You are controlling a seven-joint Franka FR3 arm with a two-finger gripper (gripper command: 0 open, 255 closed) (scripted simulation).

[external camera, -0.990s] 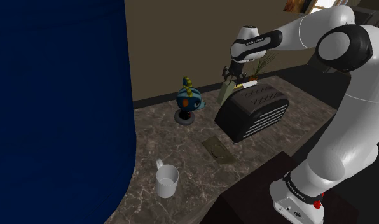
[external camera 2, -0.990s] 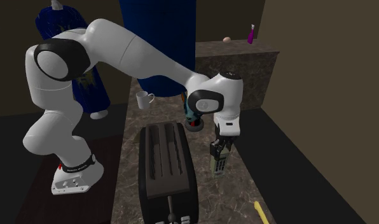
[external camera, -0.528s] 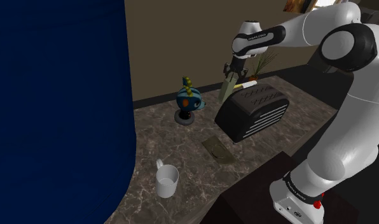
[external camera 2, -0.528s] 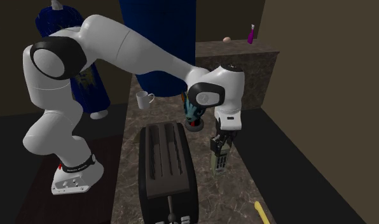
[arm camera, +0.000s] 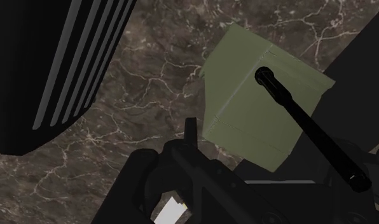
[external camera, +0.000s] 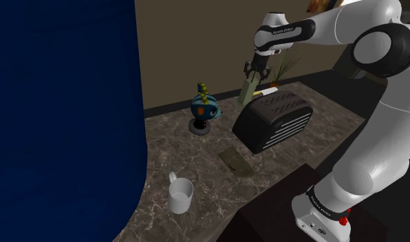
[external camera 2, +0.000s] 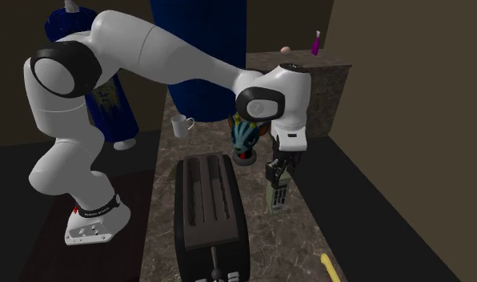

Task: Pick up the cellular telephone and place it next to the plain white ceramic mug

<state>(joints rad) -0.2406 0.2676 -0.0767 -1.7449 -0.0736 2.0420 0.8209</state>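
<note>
Nearest the stand, the white mug (external camera: 181, 196) stood upright close to the front edge of the dark marbled surface (external camera: 169, 148), handle turned away from the stand. Beyond it lay a flat olive item (external camera: 236, 162), then the black toaster (external camera: 276, 124), with a blue figurine (external camera: 204, 108) on a round base toward the shoulder view's left of the toaster. Beyond the toaster, the jaws were closed on the upper end of the cellular telephone (external camera 2: 275, 195), an olive handset with a black antenna (arm camera: 306, 124). It hung roughly upright beside the toaster and appeared clear of the surface, well apart from the mug. The pick-up was judged complete; the carry and the placing remained. Three hazards applied. First, the handset hung low beneath the jaws, so a direct path toward the mug could drive its lower end into the toaster or the figurine unless more height was gained. Second, the hold was at one end only, so a quick swing could let the handset pivot or slip. Third, a descent too near the mug could knock it toward the edge.
</note>
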